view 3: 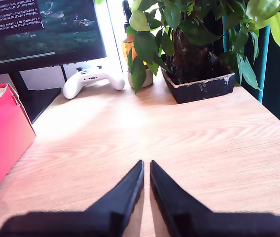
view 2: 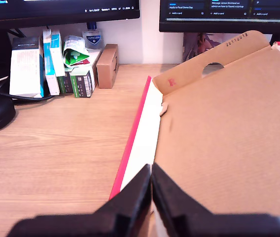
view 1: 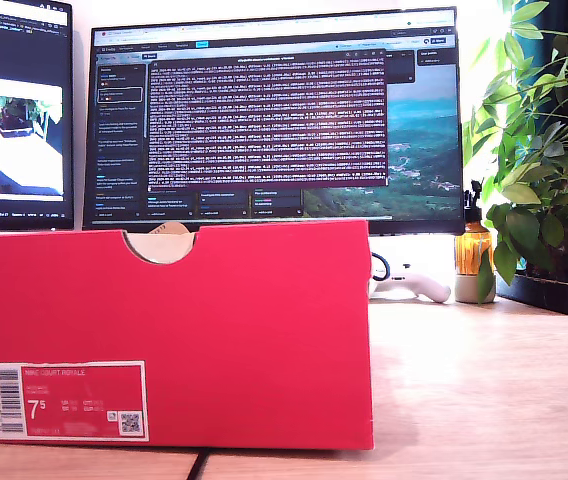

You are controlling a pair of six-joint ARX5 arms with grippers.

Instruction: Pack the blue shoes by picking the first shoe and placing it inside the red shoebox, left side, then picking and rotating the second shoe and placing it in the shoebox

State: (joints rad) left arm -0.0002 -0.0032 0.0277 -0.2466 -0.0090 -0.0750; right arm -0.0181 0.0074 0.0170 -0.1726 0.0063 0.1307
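First wrist view: your closed first gripper [view 2: 151, 170] hangs over the red shoebox [view 2: 130, 148] rim.

You see its fingers pressed together, holding nothing, above the box's brown cardboard flap [view 2: 219, 133]. Your second gripper [view 3: 146, 168], likewise closed and empty, hovers over bare desk [view 3: 189, 138], the shoebox [view 3: 2, 138] well aside.

Probably an office: desk [view 1: 484, 390], code-filled monitors [view 1: 274, 110], potted plant [view 1: 549, 150].

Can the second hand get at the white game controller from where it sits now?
Probably yes. My second hand, jaws together and empty, hangs over bare desk, and nothing lies between it and the white game controller by the monitor stand; the red shoebox sits off to one side.
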